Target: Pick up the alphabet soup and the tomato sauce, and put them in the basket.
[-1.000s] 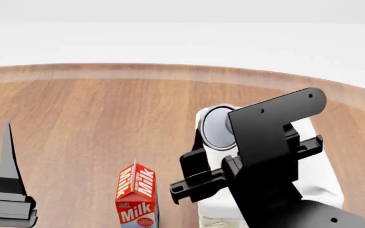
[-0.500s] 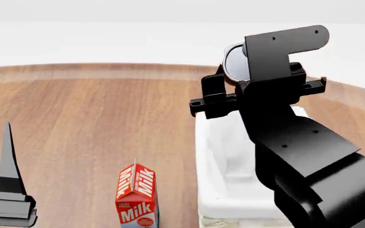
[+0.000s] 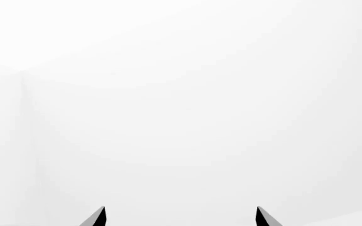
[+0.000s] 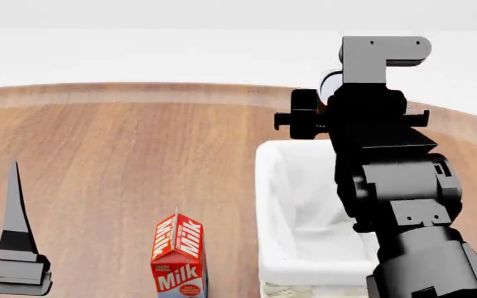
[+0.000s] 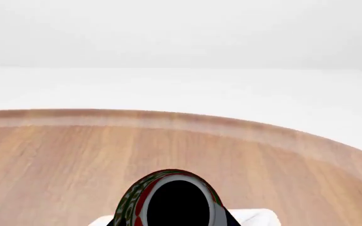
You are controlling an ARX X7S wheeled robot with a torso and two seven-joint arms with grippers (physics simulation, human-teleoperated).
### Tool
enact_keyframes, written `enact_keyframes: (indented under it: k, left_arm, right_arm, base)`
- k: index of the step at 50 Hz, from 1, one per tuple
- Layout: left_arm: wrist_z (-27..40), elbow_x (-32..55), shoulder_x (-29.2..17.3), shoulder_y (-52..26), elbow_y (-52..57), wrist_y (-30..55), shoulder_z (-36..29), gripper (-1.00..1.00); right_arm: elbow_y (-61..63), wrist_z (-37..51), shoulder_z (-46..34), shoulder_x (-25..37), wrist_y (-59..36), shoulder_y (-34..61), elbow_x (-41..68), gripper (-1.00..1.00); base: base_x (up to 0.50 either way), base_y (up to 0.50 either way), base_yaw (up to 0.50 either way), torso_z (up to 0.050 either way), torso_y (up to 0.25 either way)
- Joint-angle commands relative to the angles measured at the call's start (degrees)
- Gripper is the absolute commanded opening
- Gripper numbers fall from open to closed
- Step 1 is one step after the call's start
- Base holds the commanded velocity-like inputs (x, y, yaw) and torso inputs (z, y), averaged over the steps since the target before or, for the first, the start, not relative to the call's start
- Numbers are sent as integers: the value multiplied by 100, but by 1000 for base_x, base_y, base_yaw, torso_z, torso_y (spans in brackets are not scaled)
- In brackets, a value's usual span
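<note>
My right gripper is shut on the tomato sauce, a can with a red and green label and a pale top. It holds the can in the air above the far end of the basket, a large basket with white cloth lining. In the right wrist view the can shows end-on, with a white corner of the basket below it. My left gripper is open and empty, pointing up at the lower left of the head view. The alphabet soup is out of view.
A red and white milk carton stands on the round wooden table, just left of the basket. The table's far edge curves across the back, with white floor beyond it.
My right arm has risen from low over the basket, carrying the can up and to the right, and its wrist has turned. The left gripper has barely moved.
</note>
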State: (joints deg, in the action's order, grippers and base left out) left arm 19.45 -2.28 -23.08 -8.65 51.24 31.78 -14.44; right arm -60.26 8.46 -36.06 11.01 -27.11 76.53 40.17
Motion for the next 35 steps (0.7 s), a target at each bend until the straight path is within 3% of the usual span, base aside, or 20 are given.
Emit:
enact_keyframes:
  k: [1, 18, 35]
  left_arm:
    - [23, 17, -7, 31, -31, -54, 4, 100]
    - [30, 28, -13, -12, 2, 5, -21, 100]
    - [55, 38, -27, 5, -28, -33, -34, 100]
  right_arm:
    - [-1466, -439, 220, -375, 229, 291, -666, -100]
    - [-1469, -776, 1633, -429, -635, 124, -2220, -100]
    - [-1469, -1027, 2508, -512, -936, -8, -3255, -100]
  base:
    - [0, 0, 0, 0, 0]
    - [0, 0, 0, 0, 0]
    - [0, 0, 0, 0, 1]
